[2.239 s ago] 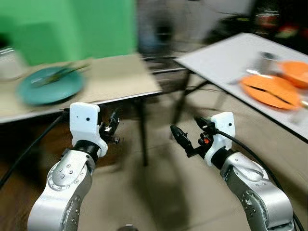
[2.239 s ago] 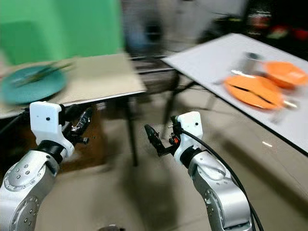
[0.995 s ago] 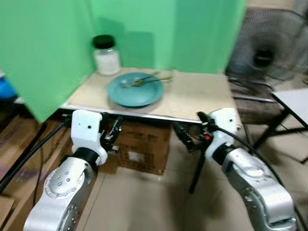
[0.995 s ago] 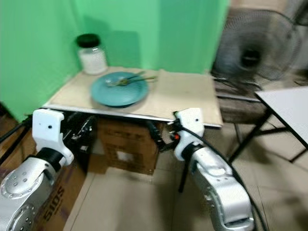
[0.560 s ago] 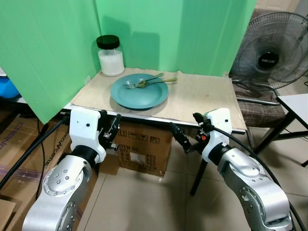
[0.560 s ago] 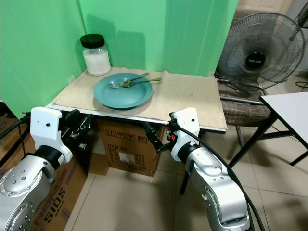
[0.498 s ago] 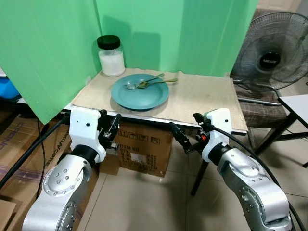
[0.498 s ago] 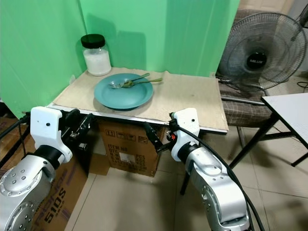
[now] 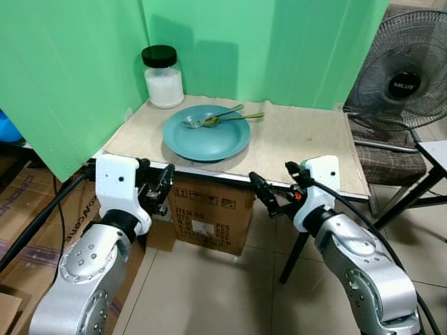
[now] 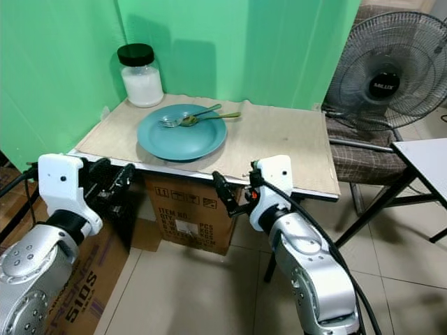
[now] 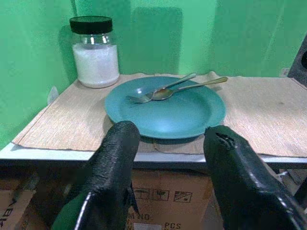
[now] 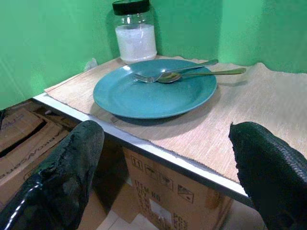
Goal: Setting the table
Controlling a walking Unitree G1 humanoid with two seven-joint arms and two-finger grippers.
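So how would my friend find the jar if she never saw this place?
Look at the small table against the green wall. In its back left corner, behind the blue plate, stands the jar. It alone is tall: clear glass, black lid, white powder inside.

A teal plate [image 9: 206, 132] on a tan woven mat [image 9: 300, 143], green backdrop [image 9: 70, 63], black-lidded jar [image 9: 163, 67]

Head stereo pair looked forward and down at table [image 9: 300, 150] from in front; I saw both arms low in frame. Left wrist camera faced teal plate [image 11: 165, 108] from table-edge height, near. Right wrist camera viewed same plate from its right (closer, lower). All four shared plate and jar [image 9: 162, 77].
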